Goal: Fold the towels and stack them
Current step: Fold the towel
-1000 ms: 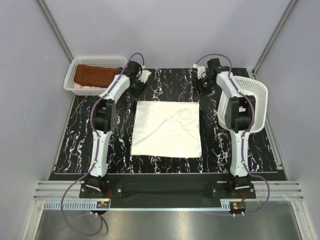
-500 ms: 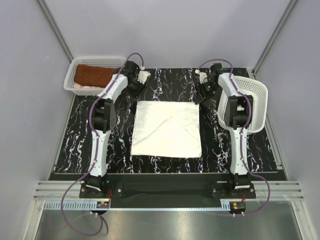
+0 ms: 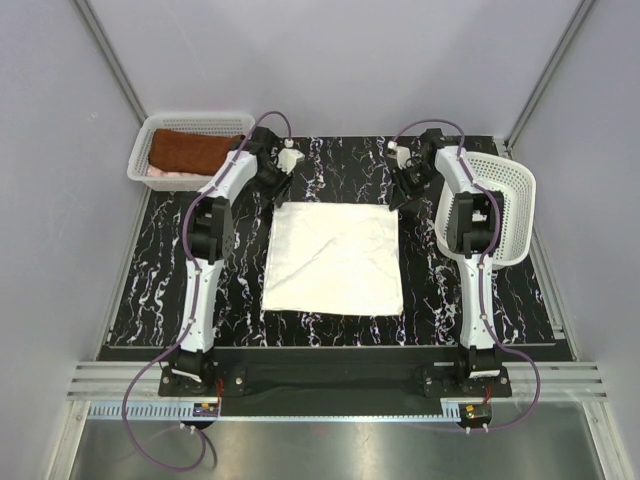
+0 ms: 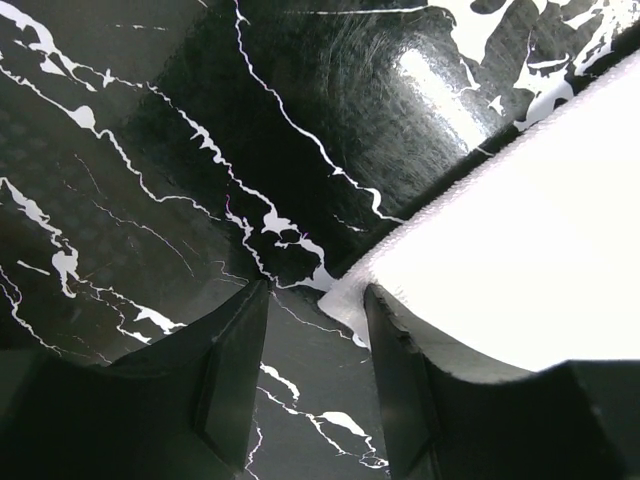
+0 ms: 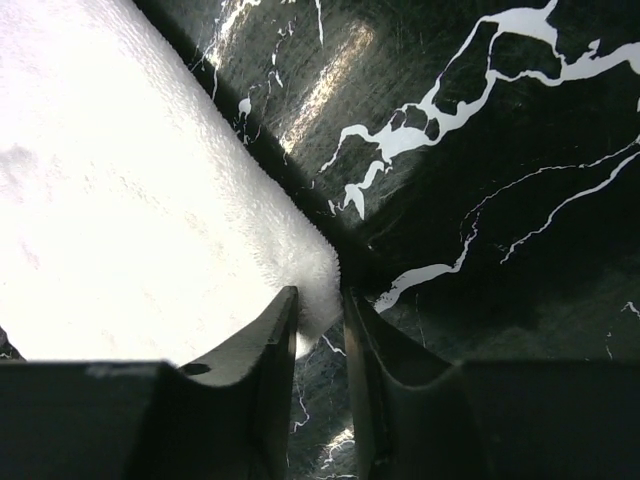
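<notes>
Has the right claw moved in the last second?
Yes. The right claw has come down from beyond the white towel to its far right corner, closer to the towel's far edge.

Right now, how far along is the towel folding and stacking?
Late. Done: the white towel lies spread flat on the table. In hand: both arms are at its far corners; the left gripper is open at one corner, and the right gripper has narrowed on the other, though a firm pinch can't be confirmed. Left: every fold of the white towel, then stacking it on the folded rust-brown towel in the far-left basket.
</notes>
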### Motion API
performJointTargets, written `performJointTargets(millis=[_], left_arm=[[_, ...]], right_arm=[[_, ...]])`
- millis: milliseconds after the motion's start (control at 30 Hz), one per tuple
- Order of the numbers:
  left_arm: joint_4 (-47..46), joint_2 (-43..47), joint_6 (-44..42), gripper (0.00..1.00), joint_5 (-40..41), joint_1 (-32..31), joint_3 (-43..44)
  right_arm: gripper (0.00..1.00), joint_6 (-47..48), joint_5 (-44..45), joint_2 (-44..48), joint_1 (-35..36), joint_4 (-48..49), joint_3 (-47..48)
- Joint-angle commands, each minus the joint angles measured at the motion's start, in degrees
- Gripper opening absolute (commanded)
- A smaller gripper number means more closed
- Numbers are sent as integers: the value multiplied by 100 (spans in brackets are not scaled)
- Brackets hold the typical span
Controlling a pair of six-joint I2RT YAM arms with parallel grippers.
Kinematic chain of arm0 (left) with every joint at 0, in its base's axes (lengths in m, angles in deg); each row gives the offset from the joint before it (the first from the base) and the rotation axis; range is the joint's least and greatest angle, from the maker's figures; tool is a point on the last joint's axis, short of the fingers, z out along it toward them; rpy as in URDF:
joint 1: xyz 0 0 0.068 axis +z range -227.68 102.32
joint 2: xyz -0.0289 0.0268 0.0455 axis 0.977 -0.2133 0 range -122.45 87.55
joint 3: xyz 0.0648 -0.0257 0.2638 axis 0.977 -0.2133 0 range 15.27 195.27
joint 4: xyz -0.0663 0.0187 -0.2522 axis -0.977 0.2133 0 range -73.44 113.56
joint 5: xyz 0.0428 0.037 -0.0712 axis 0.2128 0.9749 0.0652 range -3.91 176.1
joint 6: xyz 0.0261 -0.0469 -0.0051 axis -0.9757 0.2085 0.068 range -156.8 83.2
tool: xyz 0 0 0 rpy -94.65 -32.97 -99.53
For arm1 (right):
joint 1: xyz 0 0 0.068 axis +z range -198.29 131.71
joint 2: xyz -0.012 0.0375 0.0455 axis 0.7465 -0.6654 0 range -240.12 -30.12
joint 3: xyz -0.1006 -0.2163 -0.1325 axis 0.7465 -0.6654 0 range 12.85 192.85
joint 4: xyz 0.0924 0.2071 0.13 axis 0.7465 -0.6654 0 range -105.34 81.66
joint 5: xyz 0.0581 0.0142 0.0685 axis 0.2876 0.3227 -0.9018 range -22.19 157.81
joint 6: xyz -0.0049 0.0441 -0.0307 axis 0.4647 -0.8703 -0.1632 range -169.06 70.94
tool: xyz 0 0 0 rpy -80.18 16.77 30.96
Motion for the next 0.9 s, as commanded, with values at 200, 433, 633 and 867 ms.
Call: performJointTargets(millis=[200, 433, 633, 867], left_arm=[[25, -186, -145, 38, -382, 52, 194], [105, -230, -181, 8, -338, 34, 159], [96, -213, -110, 0, -303, 25, 202], [-561, 419, 364, 0, 39, 43, 54]], right_arm=[[24, 169, -122, -173, -43, -73, 294], [25, 99, -113, -305, -43, 15, 346], [3, 107, -95, -297, -34, 111, 320], [0, -173, 221, 308, -52, 734, 171]])
